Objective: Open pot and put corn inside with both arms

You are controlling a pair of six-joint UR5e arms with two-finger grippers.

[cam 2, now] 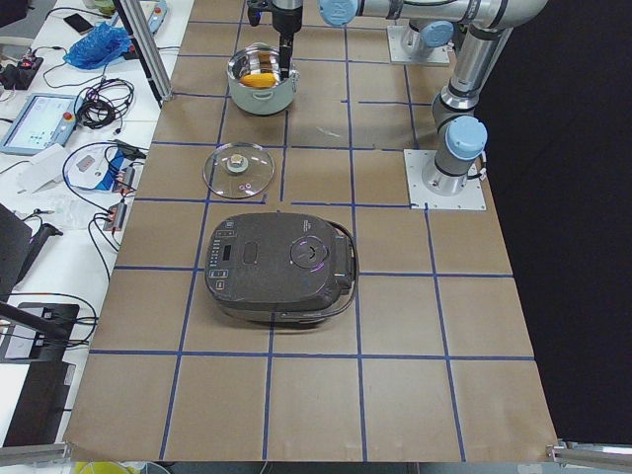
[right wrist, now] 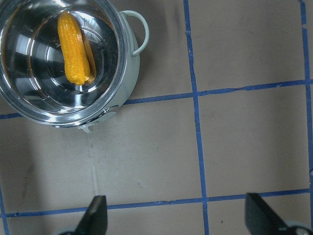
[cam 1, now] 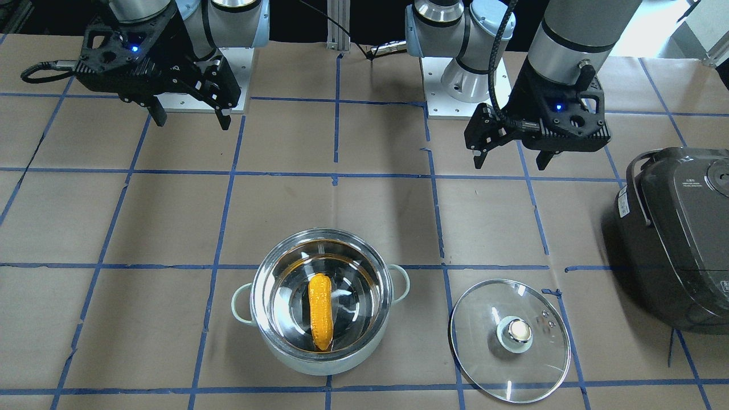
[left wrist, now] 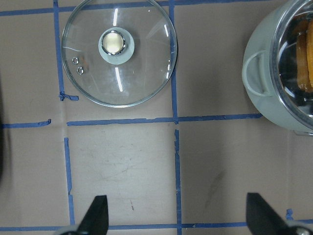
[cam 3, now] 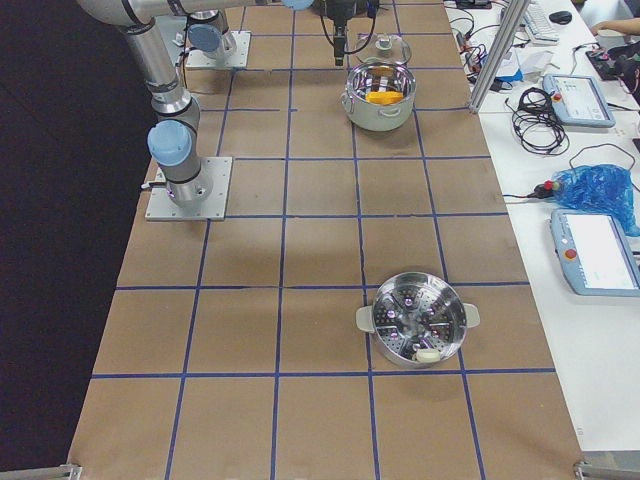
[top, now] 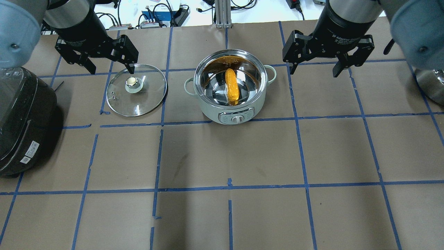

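The mint-green steel pot [top: 208, 100] stands open mid-table, also in the front view [cam 1: 342, 364]. The yellow-orange corn [top: 231, 86] lies inside it on the bottom; it shows too in the front view [cam 1: 320, 312] and right wrist view [right wrist: 73, 48]. The glass lid [top: 152, 99] lies flat on the table beside the pot, knob up, seen in the left wrist view [left wrist: 146, 83]. My left gripper [top: 110, 69] hovers open and empty above the table, nearer to me than the lid. My right gripper [top: 314, 71] hovers open and empty to the right of the pot.
A dark grey rice cooker [top: 20, 118] stands at the table's left end [cam 1: 678, 239]. A steel steamer pot [cam 3: 417, 320] stands toward the right end. Blue tape lines grid the brown table cover [top: 229, 156].
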